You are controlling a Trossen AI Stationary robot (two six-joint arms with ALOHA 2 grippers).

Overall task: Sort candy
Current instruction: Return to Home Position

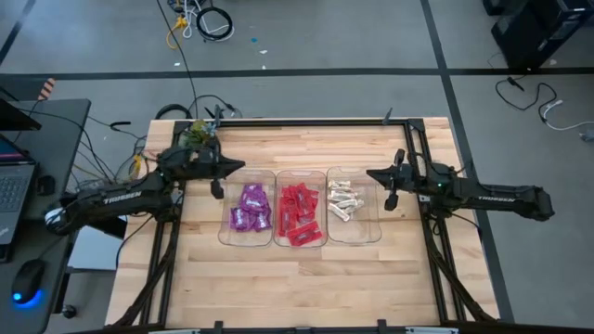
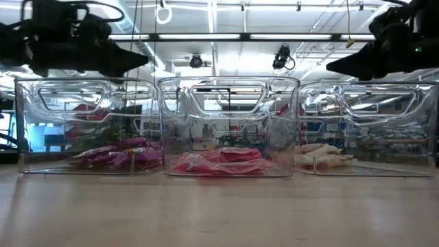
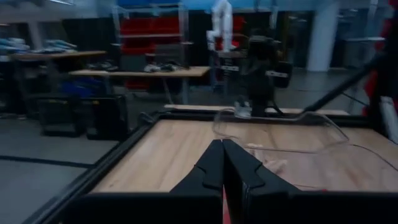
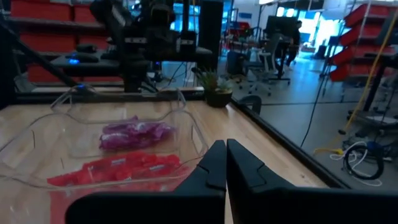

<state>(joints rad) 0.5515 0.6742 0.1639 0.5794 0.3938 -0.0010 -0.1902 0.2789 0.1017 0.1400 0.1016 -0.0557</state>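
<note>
1. Grey workshop floor surrounds a pale wooden counter (image 1: 306, 278) edged by a black frame (image 1: 306, 120). Cable coils (image 1: 209, 22) lie on the floor beyond it. A side desk with a laptop (image 1: 11, 181) and a mouse (image 1: 29, 276) stands out past the left arm.
2. Three clear bins stand side by side in one row at mid-counter: the left bin (image 1: 225, 223), the middle bin (image 1: 300, 173) and the right bin (image 1: 376, 227). Neighbouring walls are touching or very nearly so.
3. The candy is sorted by kind. Purple packets (image 1: 251, 206) lie in the left bin, red packets (image 1: 299, 215) in the middle bin, and whitish pieces (image 1: 344, 200) in the right bin. Each kind forms a low heap on its bin's floor.
4. The left hand (image 1: 217, 189) reaches in high above the left bin's back edge, apart from it. Its fingers (image 3: 208, 171) are pressed together, clenched and empty.
5. The right hand (image 1: 391, 198) reaches in high above the right bin, likewise apart. Its fingers (image 4: 245, 168) are clenched and empty.
6. From counter level, both arms show as dark shapes above the bins' rims, one over each outer bin.
7. A small potted plant (image 1: 198, 134) stands at the counter's corner behind the left arm, well apart from the bins.
8. At counter level the bin walls reflect the room, so the heaps are seen only through glare.
</note>
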